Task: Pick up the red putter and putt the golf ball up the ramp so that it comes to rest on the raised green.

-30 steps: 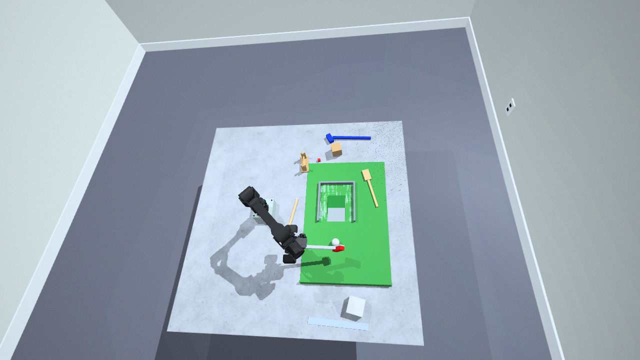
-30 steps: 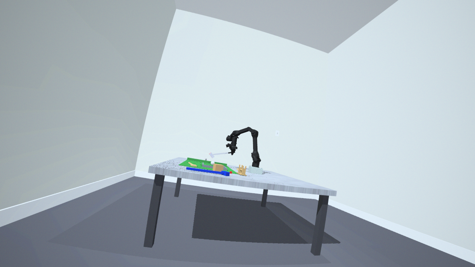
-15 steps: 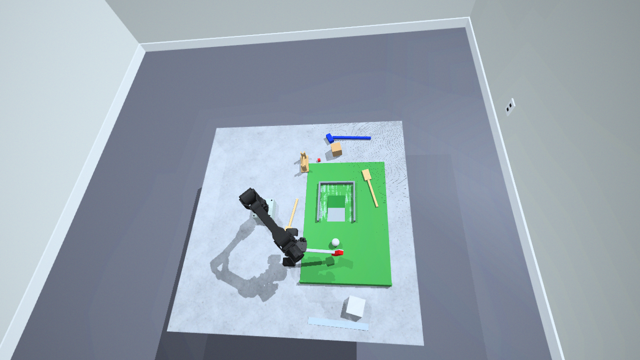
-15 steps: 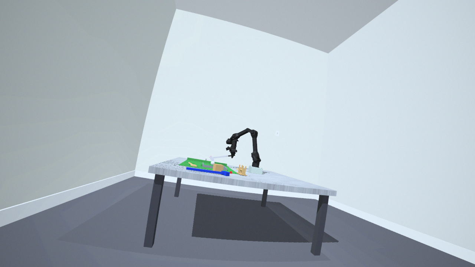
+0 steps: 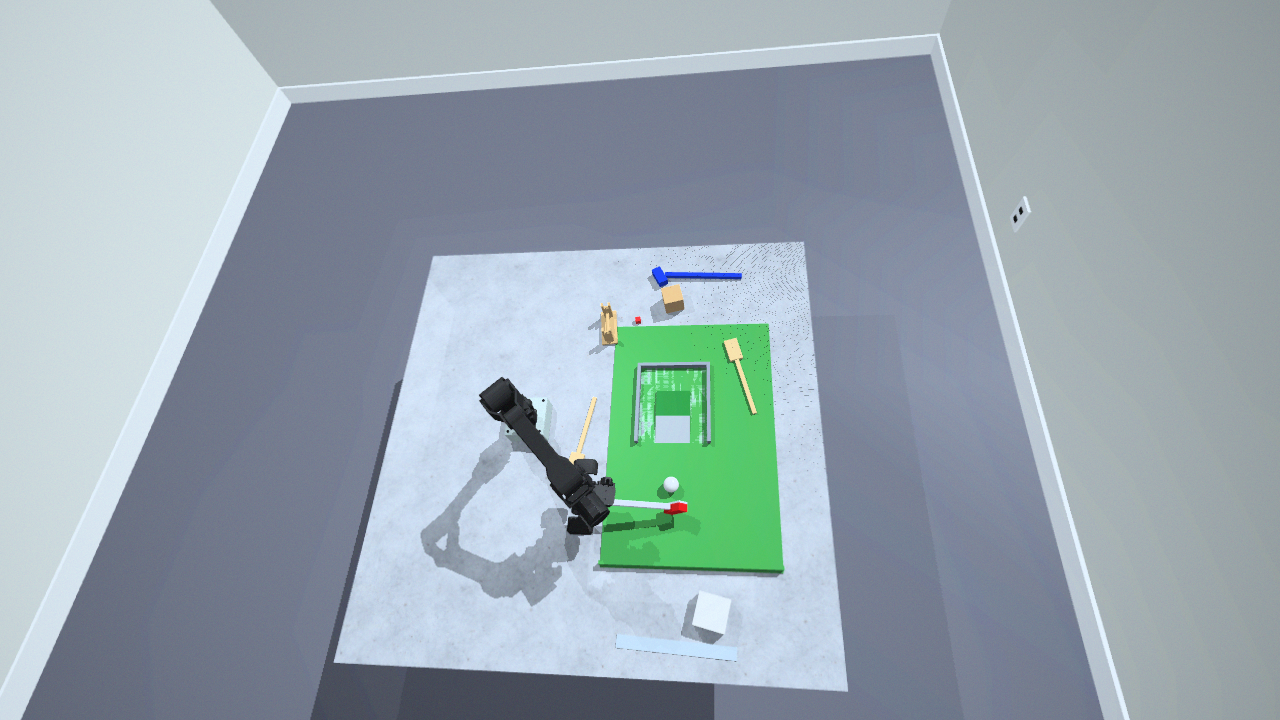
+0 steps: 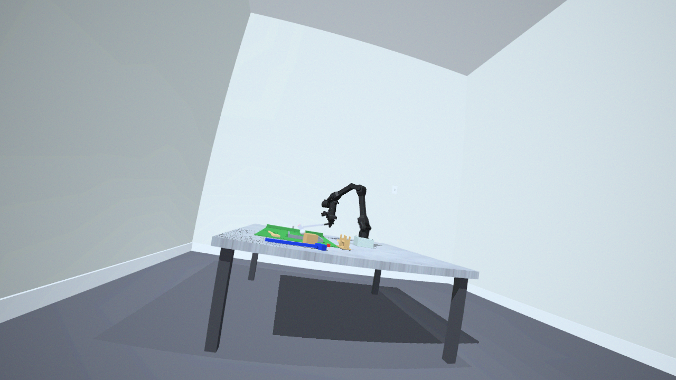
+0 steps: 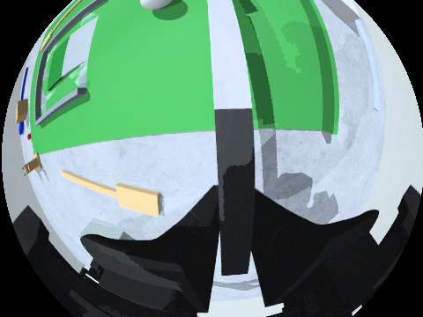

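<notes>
Clamped nearly shut on the dark grip end of the red putter (image 5: 646,505), the gripper (image 5: 597,504) hangs over the left edge of the green mat (image 5: 726,537), toward its near end. From the wrist view the two black fingers press the handle from either side, and the pale shaft runs straight away from them and off the top of the picture. In the top view the shaft lies roughly level, pointing right across the mat, with the red head just near of the golf ball (image 5: 671,484). Whether head and ball touch cannot be told; the putter's shadow falls on the mat a little nearer than the club, so it is held above the surface.

The white ball rests on the flat mat, near of the grey ramp (image 5: 673,430), which leads up to the raised green (image 5: 673,402) inside a grey-walled frame.

Left of the mat, just beside the arm (image 5: 537,438), a wooden paddle (image 5: 583,431) lies on the table (image 5: 465,358). A second wooden paddle (image 5: 740,374) lies on the mat to the right of the frame. Beyond the far edge of the mat sit a small wooden rack (image 5: 609,324), a tiny red cube (image 5: 637,319), a wooden block (image 5: 673,299) and a blue mallet (image 5: 696,275). At the near end of the table stand a white cube (image 5: 710,615) and a pale blue strip (image 5: 675,647).
</notes>
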`<state>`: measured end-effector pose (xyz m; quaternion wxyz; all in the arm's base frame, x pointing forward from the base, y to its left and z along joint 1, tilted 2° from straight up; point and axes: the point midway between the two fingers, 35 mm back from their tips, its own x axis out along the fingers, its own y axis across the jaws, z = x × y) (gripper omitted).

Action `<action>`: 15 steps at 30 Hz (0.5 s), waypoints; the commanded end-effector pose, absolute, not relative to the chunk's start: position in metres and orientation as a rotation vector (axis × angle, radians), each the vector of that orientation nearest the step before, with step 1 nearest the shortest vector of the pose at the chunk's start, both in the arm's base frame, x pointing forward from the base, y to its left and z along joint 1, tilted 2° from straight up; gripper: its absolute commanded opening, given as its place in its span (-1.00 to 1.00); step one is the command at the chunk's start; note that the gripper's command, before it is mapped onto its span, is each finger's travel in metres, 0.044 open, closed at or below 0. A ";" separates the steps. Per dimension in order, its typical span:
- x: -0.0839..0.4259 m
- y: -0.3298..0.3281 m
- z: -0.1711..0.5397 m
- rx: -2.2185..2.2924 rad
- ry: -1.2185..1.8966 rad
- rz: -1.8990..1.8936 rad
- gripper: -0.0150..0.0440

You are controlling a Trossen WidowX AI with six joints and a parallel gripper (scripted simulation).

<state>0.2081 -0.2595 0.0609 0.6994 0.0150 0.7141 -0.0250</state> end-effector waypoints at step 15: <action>0.208 -0.260 0.052 0.033 1.590 -0.057 -0.49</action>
